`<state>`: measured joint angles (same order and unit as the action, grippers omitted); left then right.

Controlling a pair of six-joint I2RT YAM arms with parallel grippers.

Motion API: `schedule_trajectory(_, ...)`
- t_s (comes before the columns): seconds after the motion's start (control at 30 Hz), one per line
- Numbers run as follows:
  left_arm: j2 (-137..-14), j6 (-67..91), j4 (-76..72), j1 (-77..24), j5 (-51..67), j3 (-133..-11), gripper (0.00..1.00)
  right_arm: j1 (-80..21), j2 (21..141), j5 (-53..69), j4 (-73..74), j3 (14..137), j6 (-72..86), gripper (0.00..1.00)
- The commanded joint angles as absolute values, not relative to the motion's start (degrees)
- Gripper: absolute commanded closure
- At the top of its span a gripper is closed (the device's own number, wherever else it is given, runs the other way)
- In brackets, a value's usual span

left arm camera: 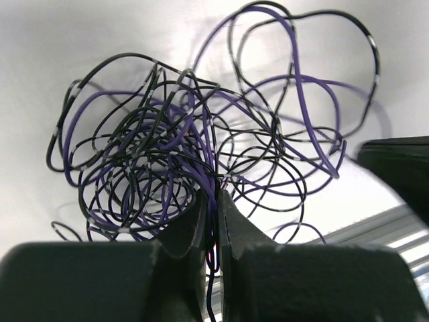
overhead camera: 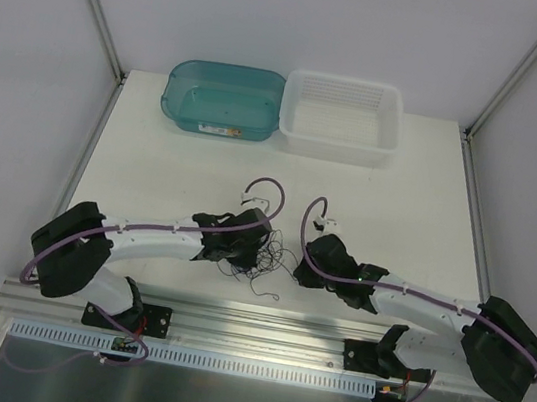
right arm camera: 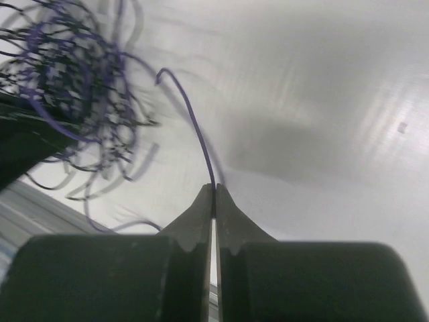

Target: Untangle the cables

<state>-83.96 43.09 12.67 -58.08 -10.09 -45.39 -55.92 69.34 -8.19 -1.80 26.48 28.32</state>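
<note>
The cables (overhead camera: 262, 259) are a tangle of thin black and purple wires lying on the white table between the two arms. In the left wrist view the cables (left arm camera: 181, 141) fill the frame as a curly knot, and my left gripper (left arm camera: 213, 196) is shut on a bundle of strands at its lower edge. My left gripper (overhead camera: 244, 248) sits at the tangle's left side. My right gripper (right arm camera: 214, 190) is shut on a single purple cable (right arm camera: 194, 121) that arcs up toward the blurred tangle (right arm camera: 67, 74). My right gripper (overhead camera: 308, 264) sits just right of the tangle.
A teal plastic tub (overhead camera: 223, 100) and a white slotted basket (overhead camera: 341, 118) stand side by side at the table's far edge. A metal rail (overhead camera: 260, 326) runs along the near edge by the arm bases. Grey frame posts rise at both far corners.
</note>
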Motion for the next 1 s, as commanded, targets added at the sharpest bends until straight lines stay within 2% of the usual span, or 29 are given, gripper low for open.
schedule_trajectory(0.0, -78.2, 43.7, 13.4, -54.8, -10.8, -41.6, 1.0, -56.2, 64.9, -15.3, 6.4, 29.9, 28.2, 0.99)
schedule_trajectory(0.17, -67.9, 44.0, 13.5, -44.0, -9.0, -32.9, 1.0, -56.1, 52.9, -28.3, 24.4, 33.7, 28.7, 0.99)
schedule_trajectory(0.4, -57.7, 43.4, 14.5, -35.8, -9.1, -26.9, 1.0, -54.5, 36.4, -44.8, 45.5, 42.0, 26.7, 0.99)
schedule_trajectory(0.63, -57.0, 42.5, 15.8, -32.3, -8.5, -26.3, 1.0, -53.5, 28.4, -51.6, 52.6, 54.3, 19.9, 0.99)
schedule_trajectory(0.97, -61.1, 40.7, 17.8, -25.8, -10.8, -29.2, 1.0, -53.6, 26.2, -54.8, 54.1, 72.4, 8.4, 0.99)
